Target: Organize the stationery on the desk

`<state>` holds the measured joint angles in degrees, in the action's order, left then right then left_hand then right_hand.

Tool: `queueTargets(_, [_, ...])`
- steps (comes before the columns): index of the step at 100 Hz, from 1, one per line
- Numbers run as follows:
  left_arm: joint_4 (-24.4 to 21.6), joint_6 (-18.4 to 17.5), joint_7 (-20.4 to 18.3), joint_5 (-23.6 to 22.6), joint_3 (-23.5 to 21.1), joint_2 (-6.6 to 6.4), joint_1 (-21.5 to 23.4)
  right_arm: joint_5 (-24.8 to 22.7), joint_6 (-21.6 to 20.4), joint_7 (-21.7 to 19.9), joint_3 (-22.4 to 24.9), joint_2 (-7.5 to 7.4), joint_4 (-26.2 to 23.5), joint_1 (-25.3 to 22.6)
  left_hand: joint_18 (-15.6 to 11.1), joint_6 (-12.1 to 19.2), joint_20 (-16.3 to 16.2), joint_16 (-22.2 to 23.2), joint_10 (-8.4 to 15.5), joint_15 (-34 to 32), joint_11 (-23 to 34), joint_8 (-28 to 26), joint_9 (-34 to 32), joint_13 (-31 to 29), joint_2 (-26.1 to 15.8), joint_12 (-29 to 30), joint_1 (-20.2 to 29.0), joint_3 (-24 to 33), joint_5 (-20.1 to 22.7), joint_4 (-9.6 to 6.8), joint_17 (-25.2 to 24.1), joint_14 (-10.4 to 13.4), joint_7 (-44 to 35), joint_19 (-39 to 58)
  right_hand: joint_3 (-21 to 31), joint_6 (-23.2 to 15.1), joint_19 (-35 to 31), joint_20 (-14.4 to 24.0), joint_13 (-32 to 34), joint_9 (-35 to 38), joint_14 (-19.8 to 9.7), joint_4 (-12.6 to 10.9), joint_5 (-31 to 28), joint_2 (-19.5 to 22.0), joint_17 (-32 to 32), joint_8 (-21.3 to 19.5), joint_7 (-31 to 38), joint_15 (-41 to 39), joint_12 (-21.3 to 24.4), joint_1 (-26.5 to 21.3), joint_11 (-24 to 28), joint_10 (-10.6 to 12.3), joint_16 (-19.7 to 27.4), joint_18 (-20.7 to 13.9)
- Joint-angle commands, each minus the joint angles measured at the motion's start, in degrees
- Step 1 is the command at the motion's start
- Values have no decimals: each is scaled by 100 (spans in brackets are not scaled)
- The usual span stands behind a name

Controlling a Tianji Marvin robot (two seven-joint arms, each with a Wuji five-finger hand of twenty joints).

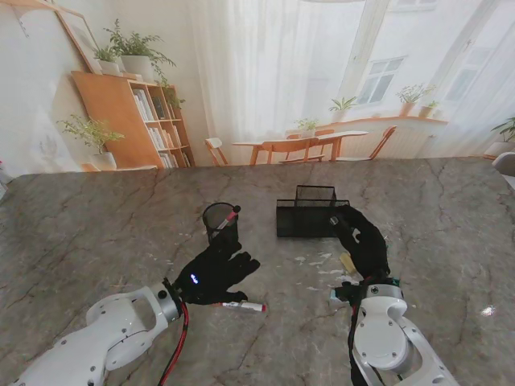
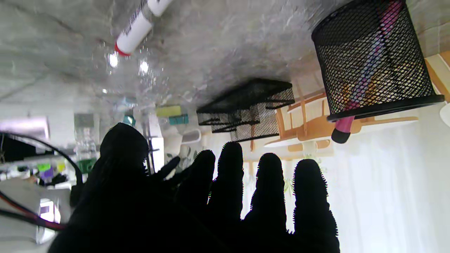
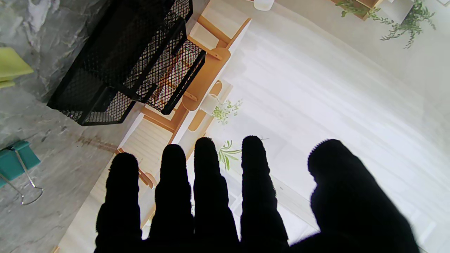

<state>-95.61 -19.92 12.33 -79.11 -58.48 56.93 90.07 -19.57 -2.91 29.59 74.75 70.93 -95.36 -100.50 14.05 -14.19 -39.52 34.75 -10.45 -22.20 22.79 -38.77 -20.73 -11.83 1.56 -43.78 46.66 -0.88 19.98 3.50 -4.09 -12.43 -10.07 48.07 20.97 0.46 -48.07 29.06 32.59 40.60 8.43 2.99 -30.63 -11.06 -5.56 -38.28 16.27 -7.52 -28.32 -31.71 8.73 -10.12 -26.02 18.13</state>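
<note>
A round black mesh pen cup (image 1: pixel 220 223) (image 2: pixel 372 59) stands mid-table with a pink pen (image 2: pixel 365 77) in it. My left hand (image 1: pixel 211 276) (image 2: pixel 211 200) hovers open just nearer to me than the cup, fingers spread. A white marker with a red cap (image 1: pixel 242 306) (image 2: pixel 135 30) lies on the table beside that hand. A rectangular black mesh tray (image 1: pixel 306 212) (image 3: pixel 123 59) sits to the right of the cup. My right hand (image 1: pixel 362 237) (image 3: pixel 246 200) is open beside the tray. A yellow-green eraser (image 1: pixel 348 263) (image 3: pixel 10 66) and a teal binder clip (image 3: pixel 15 165) lie near it.
The table is grey marble (image 1: pixel 96 233) with small pale streaks near its middle. Behind its far edge hangs a backdrop picture of a room with bookshelf and chairs.
</note>
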Motion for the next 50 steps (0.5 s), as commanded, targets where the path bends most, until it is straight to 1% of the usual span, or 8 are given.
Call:
queueTargets(1, [3,49,-65,-46,87,-31,61,34,-41,-65,-22,19,2,-8,-92,-221,-90,97,-5,-127,158,-138,158,-40,-298,-126,78,-142,141,-98,-57,-110,-151,165,-167,-5,-120,3,106,75,7,-114,-86,136,13,-41,54,-27,-57,-18,62,1,-59,71])
queueTargets(21, [-1,295,-316,-340,330,-104,32,104,-86,-89,-40,23,6,2,-136,-257,-58,183,-25,-334,408,-444,161,-37,-226,-265,252,-145,217,-84,-55,-175,-301,375,-175,-10,-120,2,111,75,16,-114,-85,136,13,-40,53,-29,-55,-17,60,-1,-60,71])
queueTargets(35, [110,422,-461,-402,543,-137,-57,114,-79,-68,-37,29,0,-5,-248,-263,-93,553,-17,-858,890,-638,152,-55,-166,-651,362,-148,254,-81,-50,-258,-353,680,-178,12,-121,3,112,80,13,-115,-108,140,12,-41,62,-30,-55,-19,61,-8,-60,72])
queueTargets(50, [237,531,-606,-389,717,-157,-128,107,-59,-43,-25,34,-15,-18,-267,-265,-93,643,-20,-1012,970,-653,139,-48,-145,-700,405,-143,265,-80,-42,-276,-357,732,-181,5,-119,1,113,86,18,-115,-103,148,8,-40,60,-30,-56,-20,63,-6,-60,74])
